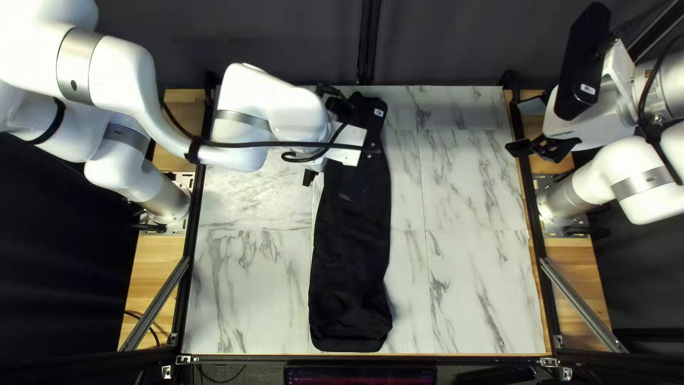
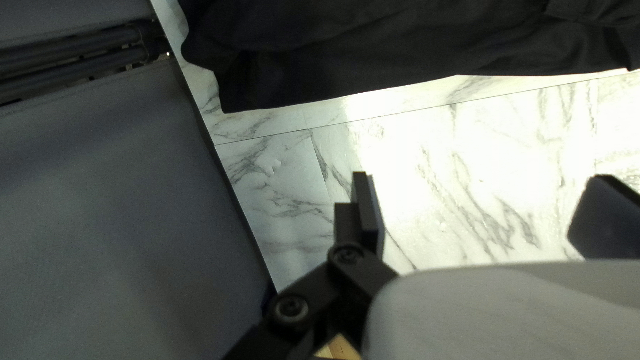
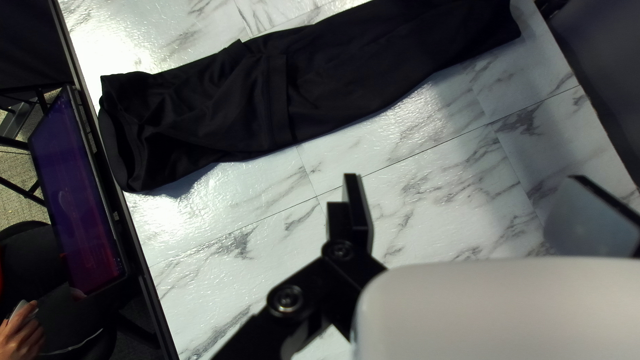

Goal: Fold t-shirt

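Observation:
The black t-shirt [image 1: 353, 242] lies as a long narrow strip from the table's far edge to its near edge. Over its far part hangs my left gripper [image 1: 320, 135], partly hidden by its own arm. In the left wrist view the left gripper [image 2: 473, 213] is open over bare marble, with the shirt [image 2: 373, 47] ahead of its fingers. My right gripper [image 1: 538, 148] is beyond the table's right edge in the top left view. The right wrist view shows the right gripper [image 3: 457, 213] open, nothing between its fingers, and the shirt [image 3: 333, 80] ahead, wrinkled at one end.
Marble tabletop [image 1: 470, 214] shows on both sides of the shirt. A black frame rail [image 1: 531, 192] runs along the right side. A screen [image 3: 77, 193] stands past the near edge, with a person's hand [image 3: 21, 333] beside it. A dark curtain [image 2: 133, 200] hangs beyond the far edge.

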Robot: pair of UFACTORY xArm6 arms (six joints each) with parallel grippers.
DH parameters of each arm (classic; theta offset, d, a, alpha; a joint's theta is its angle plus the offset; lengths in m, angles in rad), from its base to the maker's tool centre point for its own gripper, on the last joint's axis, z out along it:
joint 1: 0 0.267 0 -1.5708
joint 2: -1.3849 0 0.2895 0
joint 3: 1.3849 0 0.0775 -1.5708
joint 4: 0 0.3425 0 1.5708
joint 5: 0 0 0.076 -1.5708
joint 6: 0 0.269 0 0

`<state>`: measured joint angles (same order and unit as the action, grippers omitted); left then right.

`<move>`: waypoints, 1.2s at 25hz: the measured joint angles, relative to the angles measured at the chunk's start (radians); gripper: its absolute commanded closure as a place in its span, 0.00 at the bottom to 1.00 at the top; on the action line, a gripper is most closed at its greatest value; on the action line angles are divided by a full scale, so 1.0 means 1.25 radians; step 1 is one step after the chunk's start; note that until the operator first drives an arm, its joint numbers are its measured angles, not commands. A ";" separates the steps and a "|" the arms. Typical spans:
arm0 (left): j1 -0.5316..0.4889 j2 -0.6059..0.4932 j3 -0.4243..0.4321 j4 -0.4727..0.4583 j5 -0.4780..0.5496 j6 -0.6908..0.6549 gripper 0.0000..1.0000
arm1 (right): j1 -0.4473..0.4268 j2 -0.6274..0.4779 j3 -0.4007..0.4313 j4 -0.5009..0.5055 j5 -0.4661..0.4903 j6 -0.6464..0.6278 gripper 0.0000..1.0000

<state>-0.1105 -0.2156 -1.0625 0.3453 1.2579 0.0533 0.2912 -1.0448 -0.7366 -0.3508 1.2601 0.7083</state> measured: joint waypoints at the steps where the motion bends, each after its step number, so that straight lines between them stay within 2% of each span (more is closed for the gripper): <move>1: 0.000 0.000 0.000 0.000 0.000 0.000 0.00 | 0.000 0.000 0.000 0.000 0.000 0.000 0.00; 11: 0.012 -0.002 0.006 -0.004 -0.006 0.003 0.00 | 0.000 0.000 0.000 0.000 0.000 0.000 0.00; 15: 0.085 -0.009 0.051 -0.014 -0.060 0.024 0.00 | 0.000 0.000 0.000 0.000 0.000 0.000 0.00; 21: 0.216 0.011 0.118 -0.036 -0.198 0.041 0.00 | 0.000 0.000 0.000 0.000 0.000 0.000 0.00; 24: 0.304 0.042 0.142 -0.091 -0.296 0.090 0.00 | 0.000 0.000 0.000 0.000 0.000 0.000 0.00; 27: 0.390 0.096 0.150 -0.193 -0.384 0.186 0.00 | 0.000 0.000 0.000 0.000 0.000 0.000 0.00; 30: 0.444 0.159 0.123 -0.276 -0.408 0.262 0.00 | 0.000 0.000 0.000 0.000 0.000 0.000 0.00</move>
<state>0.4446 -0.0165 -0.9094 0.0007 0.7480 0.3813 0.2912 -1.0448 -0.7366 -0.3508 1.2601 0.7083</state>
